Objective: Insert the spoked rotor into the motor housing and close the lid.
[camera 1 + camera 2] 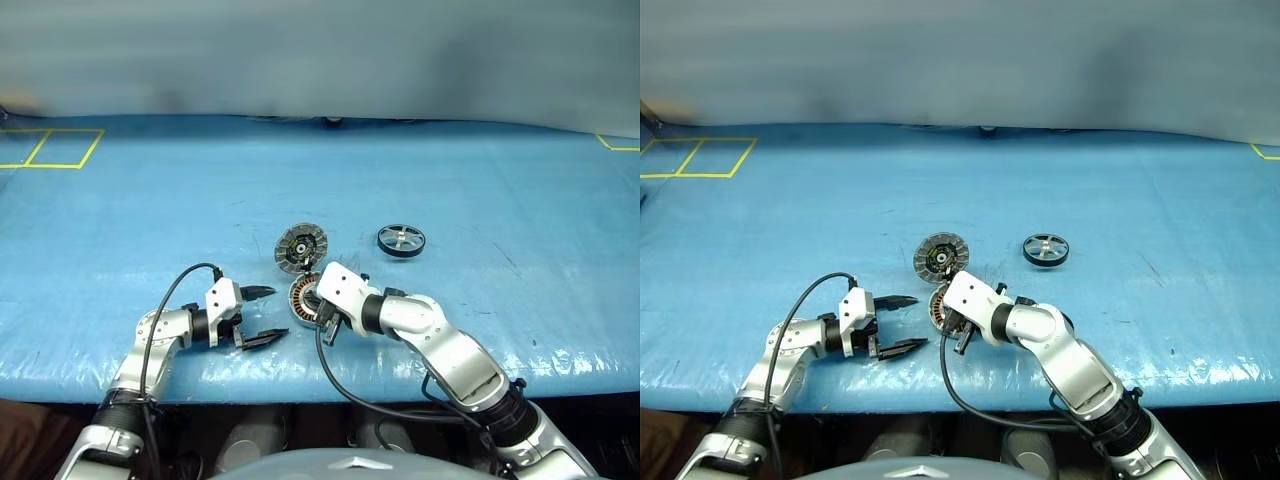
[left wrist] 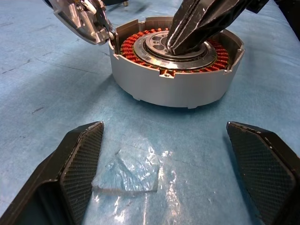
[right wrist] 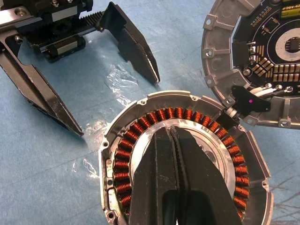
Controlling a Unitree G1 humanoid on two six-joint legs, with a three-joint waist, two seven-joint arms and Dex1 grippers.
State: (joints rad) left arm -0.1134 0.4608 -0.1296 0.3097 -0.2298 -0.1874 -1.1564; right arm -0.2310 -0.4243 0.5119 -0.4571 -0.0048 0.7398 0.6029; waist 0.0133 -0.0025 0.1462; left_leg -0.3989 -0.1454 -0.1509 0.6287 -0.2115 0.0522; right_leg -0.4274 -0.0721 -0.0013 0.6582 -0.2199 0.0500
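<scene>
Left gripper (image 1: 262, 316) hovers low, fingers spread wide, empty, aimed at motor housing (image 3: 185, 161). Right gripper (image 3: 174, 137) angled down, fingers pressed together on housing centre. Lid (image 1: 302, 246) open behind; spoked rotor (image 1: 401, 240) right, on blue sheet (image 1: 520, 200).

Head stereo pair is looking forward and down from well above the motor housing (image 1: 306, 298), taking in the whole blue table (image 1: 120, 210). Left wrist camera is sitting low beside the motor housing, facing its side wall close up. Right wrist camera is looking steeply down onto the housing's windings from just above. All four views are sharing the housing and the lid (image 3: 262, 56).
</scene>
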